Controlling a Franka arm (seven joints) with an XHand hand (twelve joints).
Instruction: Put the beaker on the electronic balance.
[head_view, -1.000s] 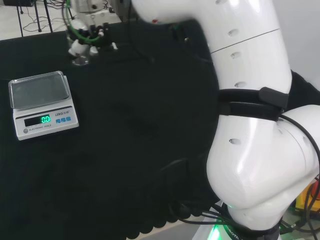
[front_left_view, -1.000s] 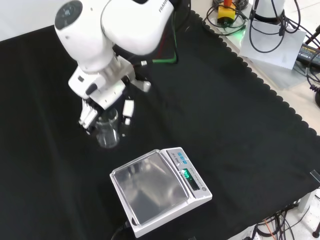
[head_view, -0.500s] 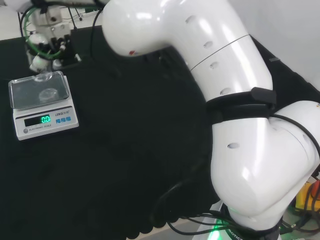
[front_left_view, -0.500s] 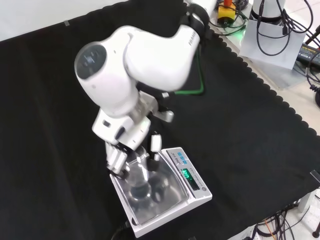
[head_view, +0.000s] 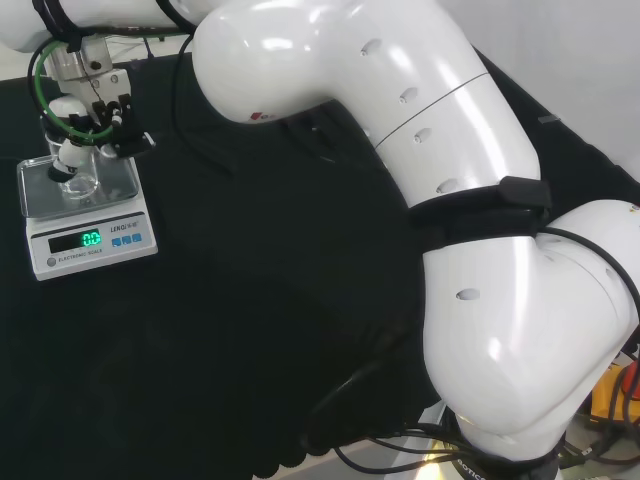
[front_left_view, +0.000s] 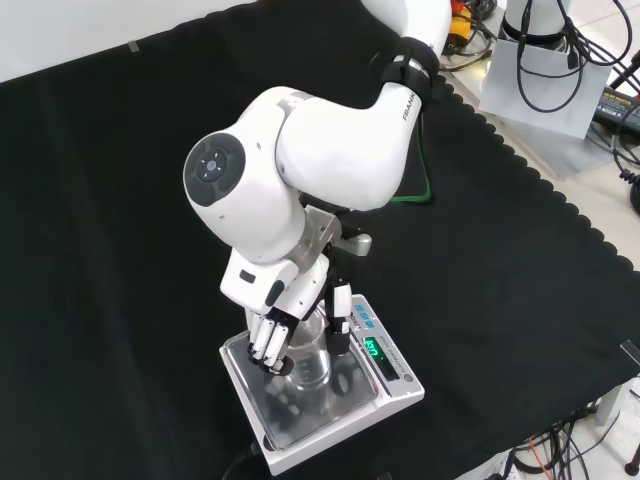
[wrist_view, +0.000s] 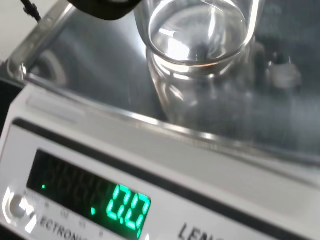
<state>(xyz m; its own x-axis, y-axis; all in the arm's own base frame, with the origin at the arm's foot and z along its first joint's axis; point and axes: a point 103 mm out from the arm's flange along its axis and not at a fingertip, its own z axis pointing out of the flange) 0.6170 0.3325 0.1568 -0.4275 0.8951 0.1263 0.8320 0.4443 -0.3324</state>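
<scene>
Within the hand (front_left_view: 285, 325): beaker (front_left_view: 308, 355), upright.

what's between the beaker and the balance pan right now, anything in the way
Nothing visible. The beaker, with the hand curled round it, is directly over the bare steel pan of the balance, at or just above its surface.

You have a bench covered with black cloth (front_left_view: 520, 250), its scalloped edge showing at the right of the front view. Directly on the cloth sits the electronic balance (front_left_view: 385, 385), low and centred in the front view and at the far left in the head view (head_view: 90, 240). Your balance has a steel pan (head_view: 125, 180) and a lit green display.
</scene>
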